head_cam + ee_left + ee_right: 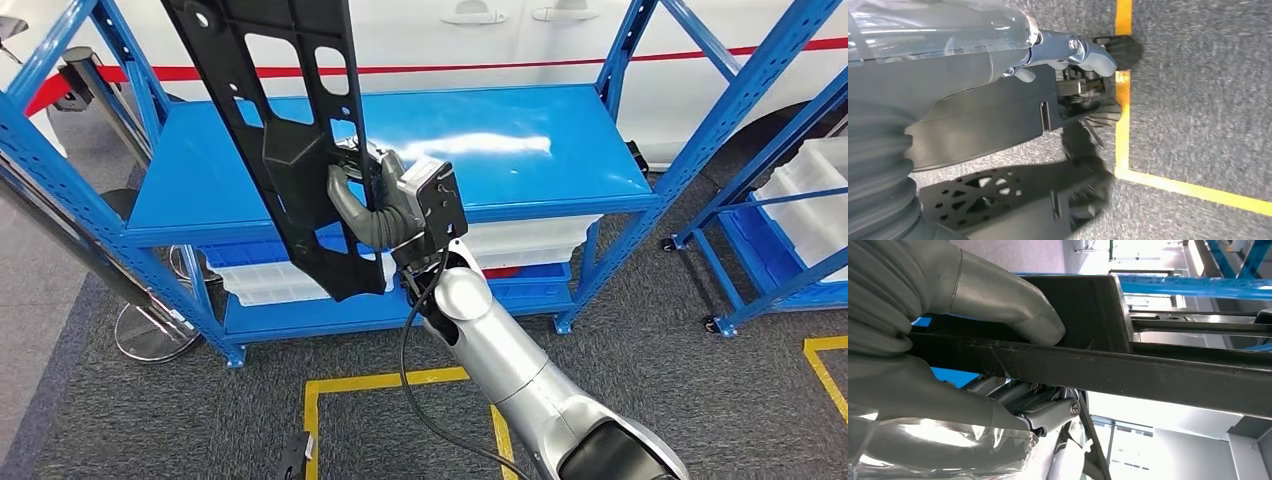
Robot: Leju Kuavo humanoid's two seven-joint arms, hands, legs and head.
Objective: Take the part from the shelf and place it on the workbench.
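Note:
The part point(290, 130) is a long black plastic panel with cut-outs. It stands nearly upright in the air in front of the blue shelf point(520, 140). My right hand point(385, 205) grips it at its right edge, a little below its middle. In the right wrist view the thumb and fingers of my right hand point(973, 300) clamp the part's black rail point(1148, 370) from both sides. My left hand point(973, 60) hangs over the grey carpet with its fingers point(1093, 52) stretched out and nothing in them.
The shelf's upper blue board is bare, and white bins point(530, 240) sit on the level below it. A white car stands behind. A second blue rack with a white bin point(810, 200) is at the right. Yellow tape lines point(380, 382) mark the carpet, and a round stand base point(150, 335) is at the left.

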